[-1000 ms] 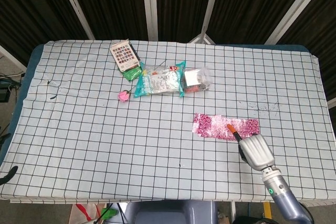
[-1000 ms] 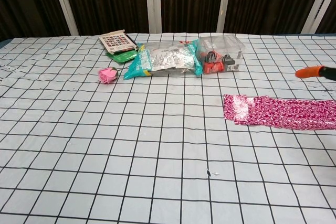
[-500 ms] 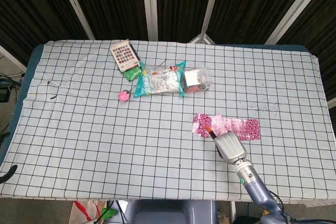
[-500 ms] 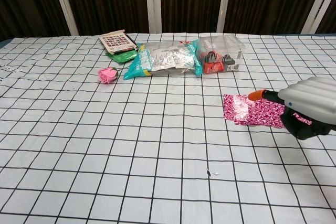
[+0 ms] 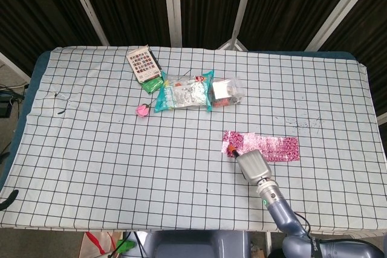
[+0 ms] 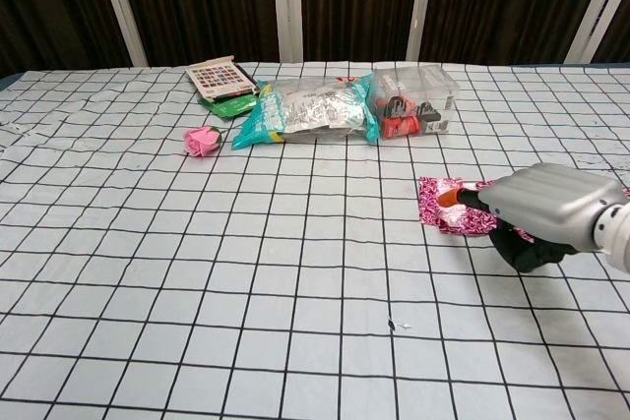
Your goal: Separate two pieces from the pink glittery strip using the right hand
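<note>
Reaching in over the checked worktop (image 5: 109, 149), the right arm has its robot hand (image 5: 253, 165) low at the left end of the pink glittery strip (image 5: 272, 147), and that is where this job gets going. The strip lies flat on the cloth, right of centre and on the near half, well apart from the clutter further back: a crinkly snack bag (image 5: 183, 92), a clear plastic box (image 5: 227, 90) just beside it, a printed card (image 5: 143, 63) over a green packet (image 5: 152, 82), and a small pink rose (image 5: 143, 110) sitting alone. From the chest camera an orange fingertip (image 6: 452, 197) pokes forward over the strip's left end, touching or very nearly so, while the dark underside of the robot hand (image 6: 536, 215) sits over the strip's middle. Nothing looks gripped, but whether the other fingers are spread or curled underneath, you cannot tell from either angle. The left hand shows only a dark finger at the left edge of the head view. Judging by this, the approach step is in hand and no piece is off yet, as far as can be seen. Next it needs a firm pinch on that end piece, then a peel or pull away; the risk is the light foil simply sliding along.
</note>
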Robot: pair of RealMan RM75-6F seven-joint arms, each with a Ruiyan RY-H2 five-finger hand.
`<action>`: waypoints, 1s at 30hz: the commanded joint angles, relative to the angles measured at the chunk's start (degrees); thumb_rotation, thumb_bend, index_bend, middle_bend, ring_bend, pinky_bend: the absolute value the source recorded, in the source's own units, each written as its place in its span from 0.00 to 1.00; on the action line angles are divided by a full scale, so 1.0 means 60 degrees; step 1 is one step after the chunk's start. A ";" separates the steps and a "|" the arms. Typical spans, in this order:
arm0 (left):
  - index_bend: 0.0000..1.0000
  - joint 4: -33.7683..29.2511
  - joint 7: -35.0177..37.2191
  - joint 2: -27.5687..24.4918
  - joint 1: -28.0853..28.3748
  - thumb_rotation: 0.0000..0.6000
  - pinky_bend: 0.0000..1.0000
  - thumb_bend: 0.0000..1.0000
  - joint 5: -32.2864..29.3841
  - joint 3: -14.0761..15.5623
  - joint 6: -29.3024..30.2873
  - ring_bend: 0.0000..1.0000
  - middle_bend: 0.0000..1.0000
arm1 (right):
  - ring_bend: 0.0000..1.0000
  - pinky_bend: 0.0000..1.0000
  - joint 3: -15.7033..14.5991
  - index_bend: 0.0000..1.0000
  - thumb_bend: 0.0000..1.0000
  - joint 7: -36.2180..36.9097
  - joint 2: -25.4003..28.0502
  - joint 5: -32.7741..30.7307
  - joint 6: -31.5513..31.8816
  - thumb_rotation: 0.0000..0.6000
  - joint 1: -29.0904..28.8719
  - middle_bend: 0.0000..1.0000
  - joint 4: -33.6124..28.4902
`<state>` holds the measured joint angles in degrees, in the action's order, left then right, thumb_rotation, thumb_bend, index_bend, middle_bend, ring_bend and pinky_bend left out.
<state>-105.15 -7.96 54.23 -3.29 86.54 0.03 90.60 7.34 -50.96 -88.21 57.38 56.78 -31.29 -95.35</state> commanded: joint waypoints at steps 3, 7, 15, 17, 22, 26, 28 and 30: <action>0.16 -0.0011 -0.0059 0.0018 0.0009 1.00 0.09 0.35 0.0003 0.0011 -0.0017 0.00 0.00 | 0.84 0.61 -0.0076 0.12 0.77 -0.0201 -0.0084 -0.0542 0.0029 1.00 -0.0269 0.83 0.0114; 0.16 -0.0013 -0.0045 0.0010 -0.0003 1.00 0.09 0.35 -0.0029 -0.0001 0.0009 0.00 0.00 | 0.84 0.61 -0.0131 0.12 0.77 -0.0238 -0.0103 -0.0875 0.0028 1.00 -0.0420 0.83 0.0213; 0.16 -0.0011 -0.0045 0.0011 0.0009 1.00 0.09 0.35 -0.0025 0.0005 -0.0009 0.00 0.00 | 0.84 0.61 -0.0280 0.12 0.77 -0.0200 -0.0098 -0.1179 0.0121 1.00 -0.0636 0.83 0.0235; 0.16 -0.0014 -0.0047 0.0009 0.0009 1.00 0.09 0.35 -0.0020 0.0011 -0.0012 0.00 0.00 | 0.84 0.61 -0.0331 0.12 0.77 -0.0231 -0.0115 -0.1206 0.0153 1.00 -0.0694 0.83 0.0207; 0.16 -0.0017 -0.0009 -0.0003 0.0002 1.00 0.09 0.35 -0.0015 0.0012 0.0006 0.00 0.00 | 0.84 0.61 -0.0445 0.12 0.77 -0.0439 -0.0256 -0.1341 0.0285 1.00 -0.0890 0.83 0.0092; 0.16 -0.0009 0.0061 -0.0025 -0.0006 1.00 0.09 0.35 -0.0001 0.0020 0.0016 0.00 0.00 | 0.84 0.61 -0.0512 0.12 0.77 -0.0667 -0.0514 -0.1496 0.0391 1.00 -0.1073 0.83 0.0084; 0.16 -0.0003 0.0117 -0.0050 -0.0020 1.00 0.09 0.35 0.0014 0.0026 0.0040 0.00 0.00 | 0.84 0.61 -0.0531 0.12 0.77 -0.0740 -0.0684 -0.1586 0.0419 1.00 -0.1156 0.83 0.0151; 0.16 0.0015 0.0203 -0.0080 -0.0041 1.00 0.09 0.35 0.0028 0.0024 0.0083 0.00 0.00 | 0.84 0.61 -0.0566 0.12 0.77 -0.0831 -0.0889 -0.1715 0.0411 1.00 -0.1261 0.83 0.0258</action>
<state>-105.12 -6.87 53.83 -3.48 86.66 0.17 91.00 4.11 -55.56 -92.97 47.56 59.17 -38.44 -94.19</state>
